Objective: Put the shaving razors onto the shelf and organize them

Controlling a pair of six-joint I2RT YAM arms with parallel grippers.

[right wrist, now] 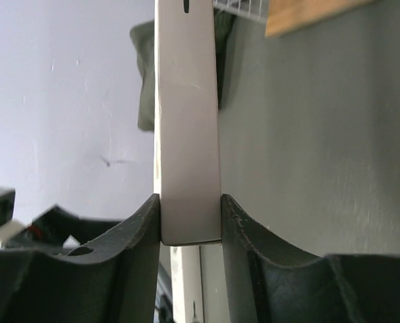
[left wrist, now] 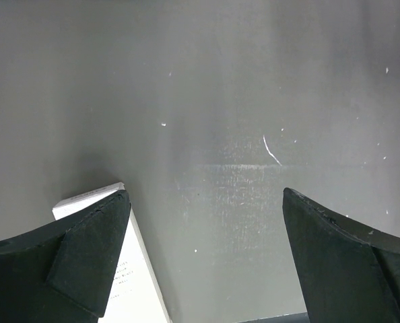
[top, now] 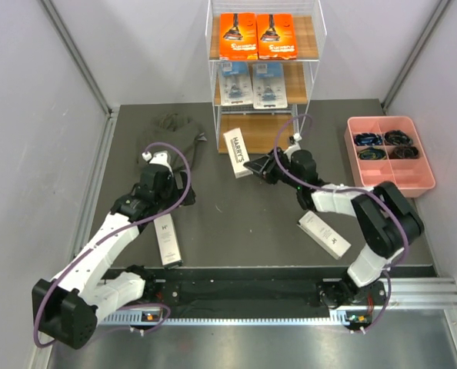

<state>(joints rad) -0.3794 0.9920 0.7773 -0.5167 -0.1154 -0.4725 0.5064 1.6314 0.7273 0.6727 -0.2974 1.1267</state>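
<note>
Claw on the right (right wrist: 190, 205) pinches a slim white box (right wrist: 186, 114) — left claw (left wrist: 205, 195) spread wide

Shelf (top: 255, 123) stands at far centre of the surface (top: 244, 223), with 2 flat boxes (top: 238, 36) side by side on its top tier and 2 blister packs (top: 235, 83) side by side on its middle tier. Held slim box (top: 238, 154) sits between the jaws of the right gripper (top: 261, 167), just in front of the bottom tier. Left slim box (top: 167, 240) and right slim box (top: 324, 234) lie flat nearer the arm bases, well apart. Cloth (top: 178, 131) lies left of the shelf and compartmented tray (top: 390, 177) right of it, with small items (top: 367, 139) in its 4 far compartments.
</note>
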